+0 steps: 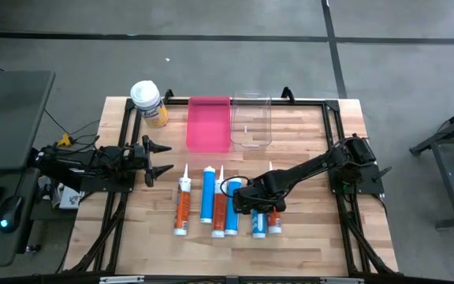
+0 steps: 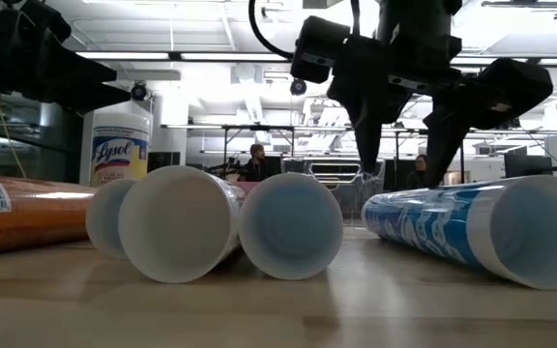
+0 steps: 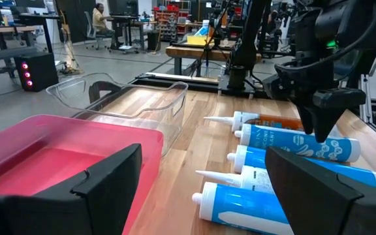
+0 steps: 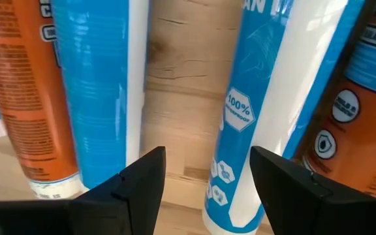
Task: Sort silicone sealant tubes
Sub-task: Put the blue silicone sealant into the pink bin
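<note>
Six sealant tubes lie side by side on the wooden table, nozzles toward the far edge: orange [image 1: 182, 207], blue [image 1: 208, 197], orange [image 1: 220, 209], blue [image 1: 233, 207], blue [image 1: 258, 225], orange [image 1: 275, 223]. My right gripper [image 1: 252, 207] hangs open over the right-hand tubes, fingers pointing down. In the right wrist view it [image 4: 207, 170] stands over the gap between two blue tubes [image 4: 103, 85] [image 4: 273, 98]. In the low view its fingertips [image 2: 370, 164] end just above a blue tube [image 2: 472, 227]. My left gripper [image 1: 166, 158] waits open at the table's left.
A pink bin [image 1: 209, 122] and a clear bin [image 1: 251, 122] stand side by side at the table's far edge. A yellow jar with a white lid [image 1: 148, 102] stands at the far left. Bare wood lies to the right of the tubes.
</note>
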`<state>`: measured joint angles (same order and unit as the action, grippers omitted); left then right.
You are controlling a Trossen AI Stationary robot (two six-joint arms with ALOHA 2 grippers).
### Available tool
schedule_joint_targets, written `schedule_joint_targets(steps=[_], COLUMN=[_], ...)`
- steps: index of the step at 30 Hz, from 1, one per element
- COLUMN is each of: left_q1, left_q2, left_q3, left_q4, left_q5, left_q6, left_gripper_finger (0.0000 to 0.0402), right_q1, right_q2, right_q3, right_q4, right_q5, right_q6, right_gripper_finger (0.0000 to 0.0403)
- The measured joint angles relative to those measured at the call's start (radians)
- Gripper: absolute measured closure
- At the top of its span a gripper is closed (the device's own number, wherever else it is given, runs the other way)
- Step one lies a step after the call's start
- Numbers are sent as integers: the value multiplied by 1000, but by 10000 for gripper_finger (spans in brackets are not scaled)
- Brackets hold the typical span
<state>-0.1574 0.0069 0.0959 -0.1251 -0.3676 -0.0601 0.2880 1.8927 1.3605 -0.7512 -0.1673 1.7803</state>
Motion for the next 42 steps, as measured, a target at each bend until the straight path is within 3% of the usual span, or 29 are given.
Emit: schedule_joint_targets(steps=[21, 42], left_q1=[0, 0], left_q2=[0, 0], left_q3=[0, 0], left_q4=[-6, -6], left_q5=[0, 0], left_q6=[0, 0], left_gripper_finger=[82, 82], right_q1=[-20, -40], right_q2=[-75, -19], right_q3=[0, 0], right_q4=[-81, -138], right_q5=[57, 116], right_q6=[-18, -138], right_gripper_finger=[183, 182])
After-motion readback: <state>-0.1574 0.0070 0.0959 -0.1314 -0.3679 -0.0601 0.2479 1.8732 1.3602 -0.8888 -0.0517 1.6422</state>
